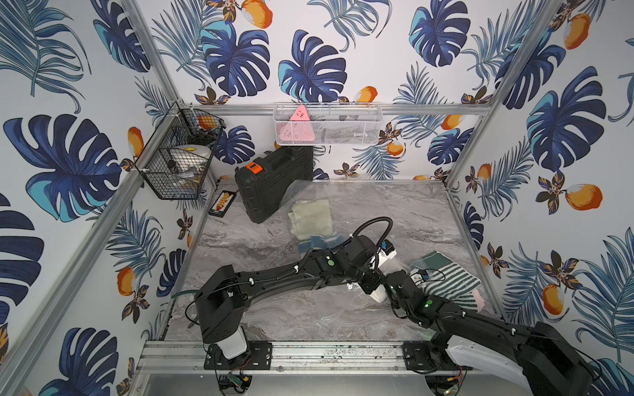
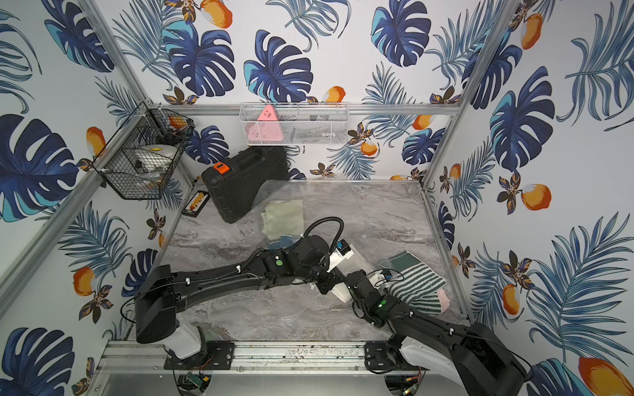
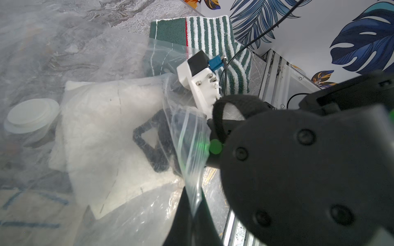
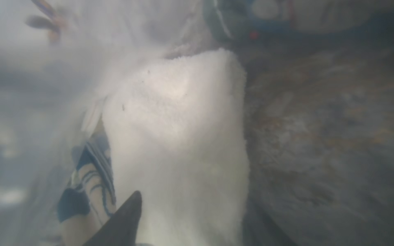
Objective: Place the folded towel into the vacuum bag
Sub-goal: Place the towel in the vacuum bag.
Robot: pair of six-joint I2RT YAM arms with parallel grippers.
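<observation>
Left hand [image 3: 193, 213] clamped shut on the lip of the bag [image 3: 128, 55]. Right hand [image 3: 147, 138] inside, jaws wide astride the white towel [image 4: 177, 127], seemingly loose. Best back straight out, lip held high.

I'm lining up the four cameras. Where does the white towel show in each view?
In both top views: white towel right of centre, left of the striped towel.
Left wrist: towel left of centre, inside the vacuum bag.
Right wrist: towel fills the middle.
Shared landmark: that striped towel, absent only from right wrist.
</observation>
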